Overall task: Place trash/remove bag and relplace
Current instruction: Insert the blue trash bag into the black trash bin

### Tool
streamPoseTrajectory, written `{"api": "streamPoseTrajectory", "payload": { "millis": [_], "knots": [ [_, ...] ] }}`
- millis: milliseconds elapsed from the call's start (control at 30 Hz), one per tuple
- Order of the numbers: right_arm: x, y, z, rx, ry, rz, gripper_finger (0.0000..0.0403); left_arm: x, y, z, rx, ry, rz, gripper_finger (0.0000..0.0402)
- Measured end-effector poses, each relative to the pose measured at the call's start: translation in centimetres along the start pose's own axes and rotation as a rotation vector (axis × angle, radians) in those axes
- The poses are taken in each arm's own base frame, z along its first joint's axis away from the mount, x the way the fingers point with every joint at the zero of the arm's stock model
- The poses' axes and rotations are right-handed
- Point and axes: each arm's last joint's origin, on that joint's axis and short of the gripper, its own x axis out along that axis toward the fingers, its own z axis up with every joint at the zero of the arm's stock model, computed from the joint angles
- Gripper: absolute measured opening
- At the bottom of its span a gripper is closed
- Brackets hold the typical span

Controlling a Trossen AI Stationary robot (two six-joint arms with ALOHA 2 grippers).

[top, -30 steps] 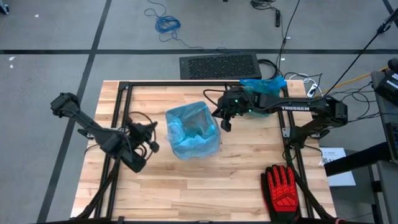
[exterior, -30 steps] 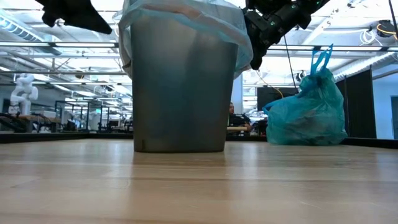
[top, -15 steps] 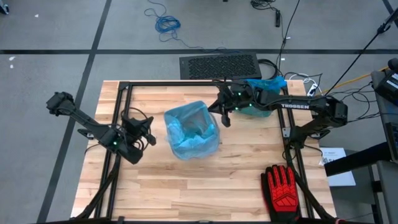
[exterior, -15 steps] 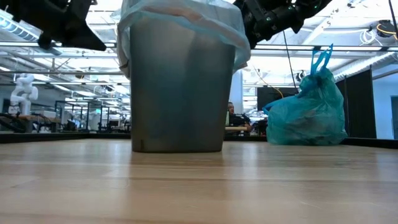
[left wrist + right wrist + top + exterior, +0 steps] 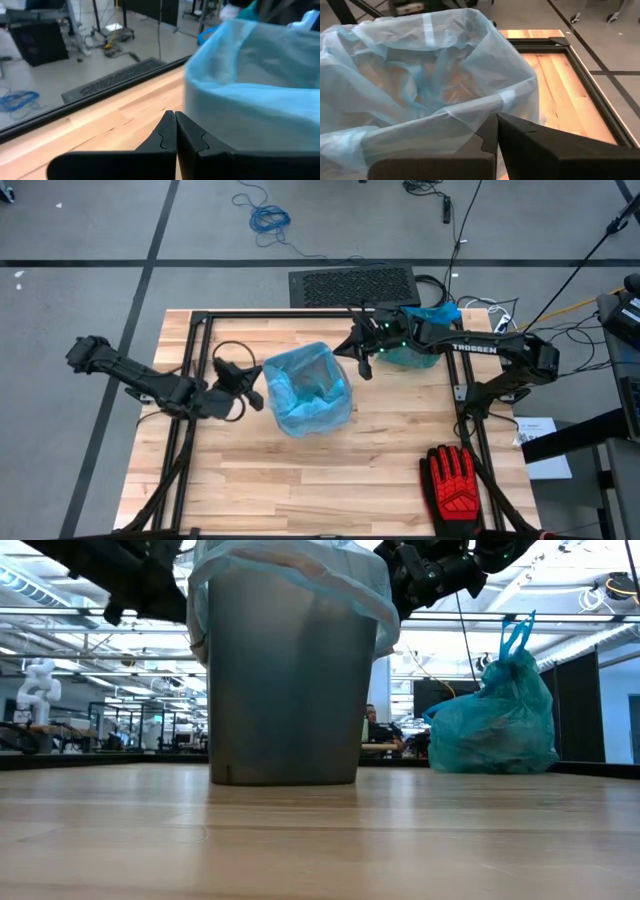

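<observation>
Fresh blue liner [image 5: 305,390] fitted in bin [image 5: 285,680] mid-tabletop; tied full bag [image 5: 420,330] at 1 o'clock. No loose trash visible. Left end effector [image 5: 250,375] at 9 o'clock of bin, right end effector [image 5: 362,363] at 2 o'clock, both pinched shut, empty. Judged nearly complete.

A robotics lab in an open industrial hall: beyond the wooden table [image 5: 320,840], ceiling trusses and strip lights run deep, a white robot arm [image 5: 38,690] stands far left, a seated person [image 5: 375,730] works behind, and cables [image 5: 262,212] lie on grey floor.
</observation>
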Motion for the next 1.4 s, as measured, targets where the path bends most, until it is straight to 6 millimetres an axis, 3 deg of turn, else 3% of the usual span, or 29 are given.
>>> {"api": "streamPoseTrajectory", "payload": {
  "millis": [367, 600, 867, 1000, 1233, 1400],
  "knots": [
    [2.4, -0.3, -1.8, 0.045, 0.065, 0.068, 0.0000, 2.5, 0.1, 0.1, -0.010, 0.058, -0.006, 0.0000],
    [3.2, 0.1, -2.8, 0.064, 0.108, 0.086, 0.0000, 4.7, -0.4, -2.7, -0.060, 0.072, -0.051, 0.0000],
    [2.5, 0.8, -7.2, 0.210, 0.204, 0.080, 0.0000, 5.1, -0.2, -4.0, -0.108, 0.036, -0.085, 0.0000],
    [1.7, 1.8, -7.8, 0.222, 0.198, 0.041, 0.0000, 5.3, 0.0, -3.9, -0.096, 0.032, -0.080, 0.0000],
    [-2.5, 3.5, -4.6, 0.125, 0.105, -0.113, 0.0000, 5.9, 0.4, -3.6, -0.091, 0.041, -0.099, 0.0000],
    [-5.8, 7.0, -3.3, 0.133, 0.052, -0.080, 0.0000, 6.3, 0.6, -3.4, -0.101, 0.049, -0.110, 0.0000]
  ]
}}
